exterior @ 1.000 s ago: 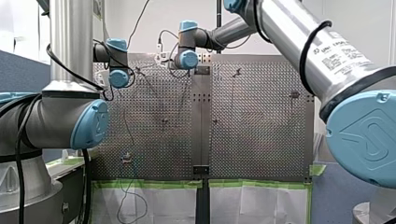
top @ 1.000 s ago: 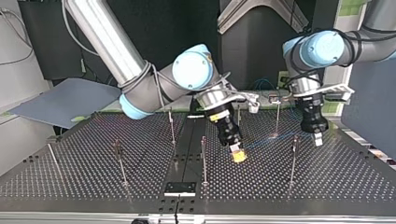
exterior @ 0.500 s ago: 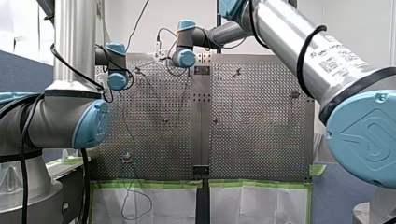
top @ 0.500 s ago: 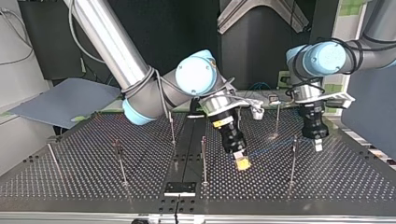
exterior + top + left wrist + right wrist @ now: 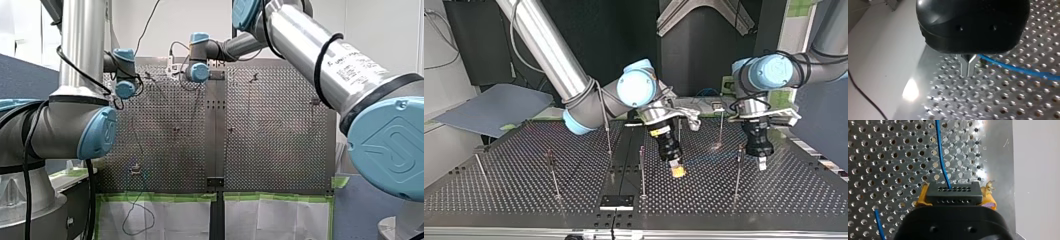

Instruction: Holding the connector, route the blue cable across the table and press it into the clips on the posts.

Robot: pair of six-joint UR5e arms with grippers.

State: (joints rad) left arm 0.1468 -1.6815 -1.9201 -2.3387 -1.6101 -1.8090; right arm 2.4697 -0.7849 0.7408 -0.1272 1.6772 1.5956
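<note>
- Nearest you in the top view stand two front-row posts, the middle post (image 5: 641, 170) near the right fingers and the side post (image 5: 737, 172) near the left fingers. If you swing either arm sideways at this height, you could strike a post and bend it. The clips are too small to read from here.
- The right fingers (image 5: 923, 198), yellow-padded, are closed on the black connector (image 5: 952, 194), low over the table (image 5: 524, 190) near its middle strip. The pads look ragged at the edges, so a hard tug could twist the connector or slip it out.
- The blue cable (image 5: 940, 155) leaves one hole in the connector's face and runs ahead over the table. A sharp pull at an angle could kink it there.
- Another stretch of the cable lies on the table beside that gripper's body. If you drag it low, it may catch in the perforations or wrap round a post's foot.
- Farther on, the metal left fingers (image 5: 964, 66) are drawn together just above the table, and the cable runs off from right beside them. Whether they pinch it cannot be told. If they do not, nothing steers the slack. If they clamp it hard, the cable cannot slide and may go taut.
- Farthest is the back post (image 5: 721, 125). The cable lies low, so unless you lift it, it will likely pass under the clips.
</note>
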